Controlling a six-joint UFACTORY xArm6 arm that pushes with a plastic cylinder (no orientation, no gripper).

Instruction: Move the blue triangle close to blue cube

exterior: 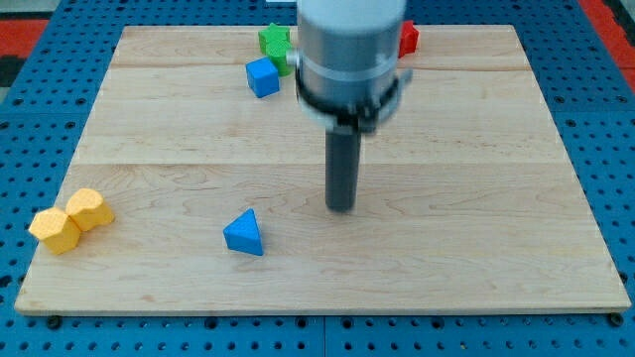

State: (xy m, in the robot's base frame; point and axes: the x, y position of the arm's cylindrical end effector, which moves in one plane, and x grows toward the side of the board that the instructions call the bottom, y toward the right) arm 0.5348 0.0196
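Down near the view's bottom sits our blue triangle (244,234), far from the blue cube (262,76) up top. It looks light, hard and slidy. My tip (341,206) holds nothing, right of the triangle. We should push its bottom side.

I count seven blocks on my surface (476,149), by colour. Two are blue: one blue triangle (244,234) and one blue cube (262,76). Two are yellow: a yellow block (55,230) and a second yellow block (88,208); I cannot name their shapes for sure. Two are green: a green star and a green round block (275,43), by my arm. One is a red block (408,38), only a sliver of it showing. There is one rod, with one end, my tip (341,207).
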